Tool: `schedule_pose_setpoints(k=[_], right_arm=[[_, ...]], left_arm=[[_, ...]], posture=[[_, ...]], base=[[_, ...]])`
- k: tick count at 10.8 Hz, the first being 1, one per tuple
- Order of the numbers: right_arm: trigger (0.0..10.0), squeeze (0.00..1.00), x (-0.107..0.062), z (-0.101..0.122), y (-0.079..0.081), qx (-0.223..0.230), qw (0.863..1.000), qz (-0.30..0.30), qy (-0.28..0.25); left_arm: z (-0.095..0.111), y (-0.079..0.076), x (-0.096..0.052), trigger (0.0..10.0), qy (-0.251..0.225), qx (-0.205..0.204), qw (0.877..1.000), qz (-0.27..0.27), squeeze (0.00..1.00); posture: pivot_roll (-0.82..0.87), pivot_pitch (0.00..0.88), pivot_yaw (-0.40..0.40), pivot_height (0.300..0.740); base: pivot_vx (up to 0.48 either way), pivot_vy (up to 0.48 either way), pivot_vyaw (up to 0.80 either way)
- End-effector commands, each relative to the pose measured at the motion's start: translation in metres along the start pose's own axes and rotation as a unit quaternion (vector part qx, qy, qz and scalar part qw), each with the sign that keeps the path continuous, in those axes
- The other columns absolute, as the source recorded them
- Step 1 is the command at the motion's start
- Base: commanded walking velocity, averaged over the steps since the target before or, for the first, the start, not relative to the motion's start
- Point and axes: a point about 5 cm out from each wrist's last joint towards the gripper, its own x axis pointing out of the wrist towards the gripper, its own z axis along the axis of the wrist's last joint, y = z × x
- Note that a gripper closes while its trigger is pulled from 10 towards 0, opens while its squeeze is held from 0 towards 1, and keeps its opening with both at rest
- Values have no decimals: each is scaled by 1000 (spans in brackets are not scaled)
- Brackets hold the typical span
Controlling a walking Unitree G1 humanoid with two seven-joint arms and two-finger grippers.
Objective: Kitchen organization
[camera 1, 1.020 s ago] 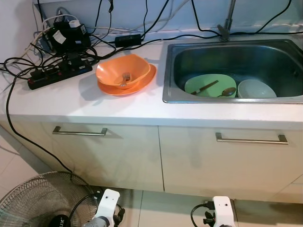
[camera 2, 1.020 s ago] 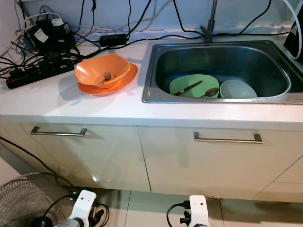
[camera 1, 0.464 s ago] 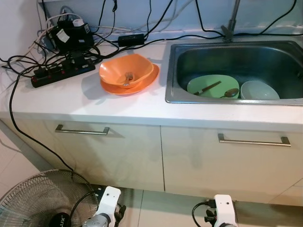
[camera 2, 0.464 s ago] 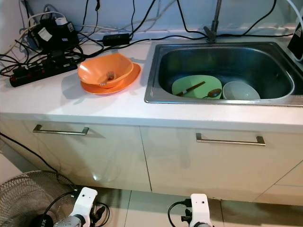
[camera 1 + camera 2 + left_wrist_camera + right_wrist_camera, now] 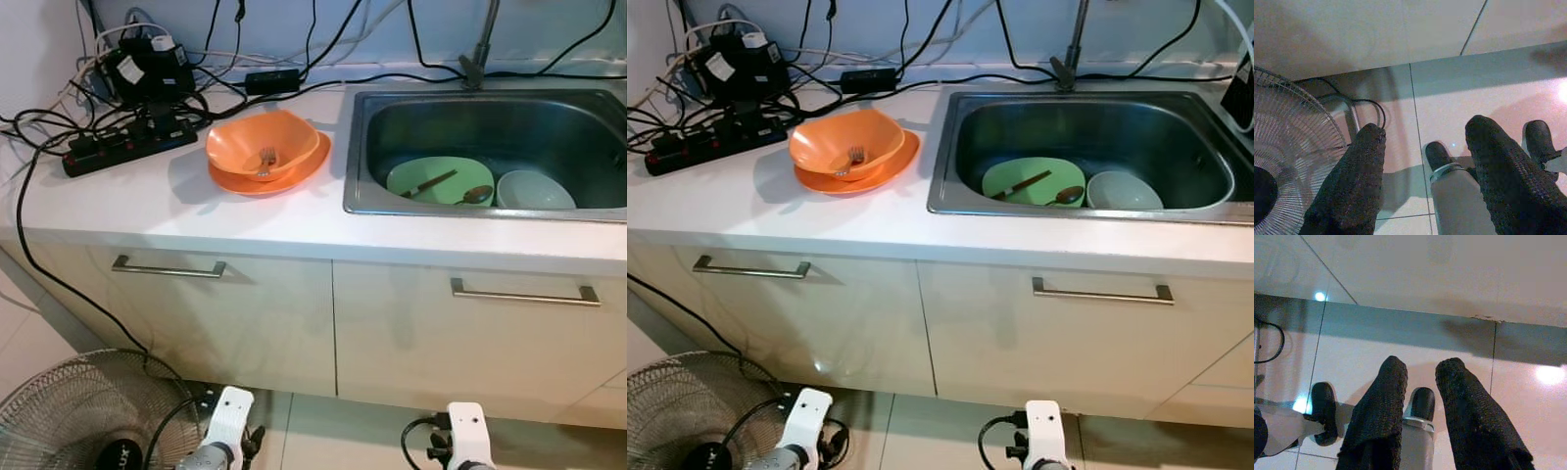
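White tabletop, steel sink, dirty dishes waiting; both arms hang idle.

Largest first: the tabletop runs over two cupboard doors, with the sink sunk into its right part. A floor fan stands low on the left. Beside the sink's left rim an orange bowl sits on an orange plate, a fork inside it. Down in the sink lie a green plate with a spoon and a pale bowl. A power strip and tangled cables crowd the back left. The left gripper and right gripper point at the floor, jaws released and apart, holding nothing. The risk, as I judge it: reaching for the orange stack could snag a cable or tip the loose fork, and wet dishes near the strip are a hazard.
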Motion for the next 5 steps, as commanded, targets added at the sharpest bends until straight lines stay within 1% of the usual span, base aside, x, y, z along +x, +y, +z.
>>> schedule_pose_setpoints(k=[1, 5], right_arm=[[10000, 0, 1, 2, 2, -3, 1000, 5, 0], [10000, 0, 1, 2, 4, -2, 1000, 7, 1]], left_arm=[[-1, 3, 0, 10000, 5, -5, 1000, 7, 0], [-2, 5, -1, 10000, 6, -4, 1000, 7, 0]], posture=[[21, 35, 91, 740], [18, 37, 98, 740]], base=[[0, 0, 0], [0, 0, 0]])
